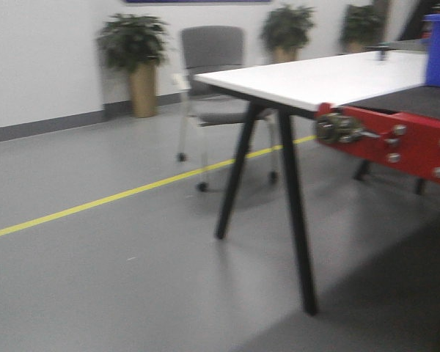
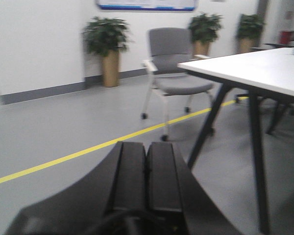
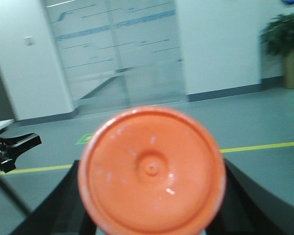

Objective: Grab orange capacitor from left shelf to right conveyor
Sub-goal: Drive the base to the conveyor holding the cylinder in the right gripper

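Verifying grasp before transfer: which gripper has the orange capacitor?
The right gripper: the orange capacitor sits clamped in it, flat end toward its wrist camera. The left gripper is shut and empty.

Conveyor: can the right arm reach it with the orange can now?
Probably not yet. The right gripper holds the can, but its camera shows floor and a glass door, no conveyor. That shows only at the front view's right edge.

White-topped table (image 1: pixel 330 77) on black legs, grey wheeled chair (image 1: pixel 213 48) behind, potted plant (image 1: pixel 136 51), yellow floor line (image 1: pixel 95 202)
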{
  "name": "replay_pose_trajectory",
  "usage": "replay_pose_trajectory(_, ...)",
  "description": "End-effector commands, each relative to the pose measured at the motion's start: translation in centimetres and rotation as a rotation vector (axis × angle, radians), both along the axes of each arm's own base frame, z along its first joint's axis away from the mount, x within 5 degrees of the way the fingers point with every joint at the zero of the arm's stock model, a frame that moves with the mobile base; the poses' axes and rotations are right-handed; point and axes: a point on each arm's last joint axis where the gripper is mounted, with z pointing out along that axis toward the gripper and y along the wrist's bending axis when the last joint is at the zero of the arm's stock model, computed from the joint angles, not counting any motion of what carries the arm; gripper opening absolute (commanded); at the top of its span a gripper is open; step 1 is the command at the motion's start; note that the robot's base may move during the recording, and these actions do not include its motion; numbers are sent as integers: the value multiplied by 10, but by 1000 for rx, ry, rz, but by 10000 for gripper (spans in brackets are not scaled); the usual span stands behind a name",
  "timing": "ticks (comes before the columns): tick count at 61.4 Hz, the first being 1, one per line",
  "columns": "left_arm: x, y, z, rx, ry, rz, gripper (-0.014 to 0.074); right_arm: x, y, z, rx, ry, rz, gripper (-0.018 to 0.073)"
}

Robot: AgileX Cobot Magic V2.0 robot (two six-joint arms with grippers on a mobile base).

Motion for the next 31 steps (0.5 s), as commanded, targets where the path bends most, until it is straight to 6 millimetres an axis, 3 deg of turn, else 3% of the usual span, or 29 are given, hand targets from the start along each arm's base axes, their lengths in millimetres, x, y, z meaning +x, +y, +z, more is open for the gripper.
replay_pose_trajectory(1, 0, 0, 10, -12, -82, -6, -105, -2, 1, 16, 43, -87, 19, 50)
replay_pose_trajectory(31, 0, 0, 10, -12, -82, -6, -105, -2, 1, 16, 43, -87, 19, 50)
